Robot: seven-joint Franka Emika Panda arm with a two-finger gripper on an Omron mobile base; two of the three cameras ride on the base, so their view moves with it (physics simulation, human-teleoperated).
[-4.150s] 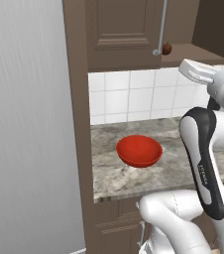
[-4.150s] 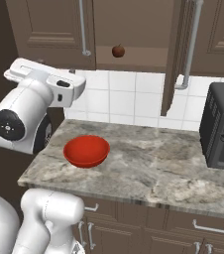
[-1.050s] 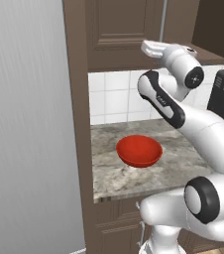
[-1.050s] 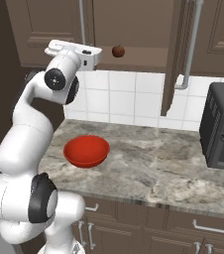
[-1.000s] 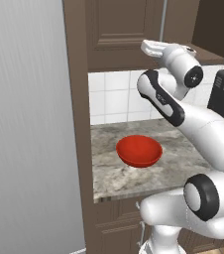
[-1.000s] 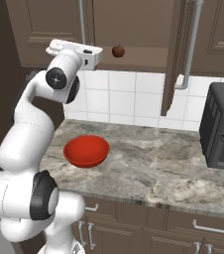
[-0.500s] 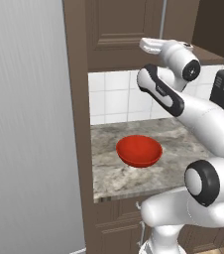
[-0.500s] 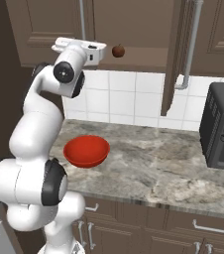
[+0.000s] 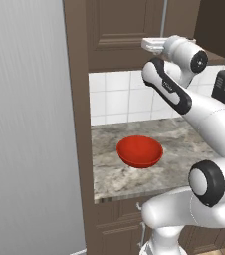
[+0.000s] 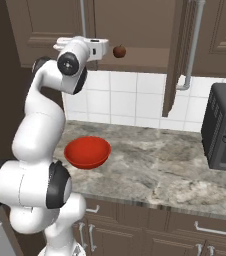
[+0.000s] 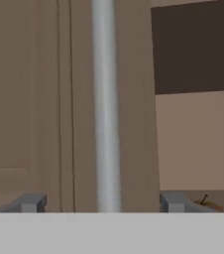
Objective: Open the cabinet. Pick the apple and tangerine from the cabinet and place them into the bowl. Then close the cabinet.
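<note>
Apple (image 10: 119, 51) sits at the open lip of the cabinet (image 9: 119, 30), right door swung out, left door shut. Gripper (image 11: 102, 202) up against the left door, fingers spread wide either side of its silver bar handle (image 11: 103, 104), nothing held. Risks snagging the handle or knocking the apple off toward the counter; little room between handle, door edge and fruit. Bowl (image 10: 87, 152) waits below on the counter. No tangerine in view.

Base cams sit behind me, L and R, looking fwd/down; both share my arm, the worktop (image 9: 129, 174), bowl (image 10: 87, 152) and cabinet (image 10: 135, 30). Wrist cam looks along my hand (image 11: 101, 202), v. close to the door handle (image 11: 105, 104).
</note>
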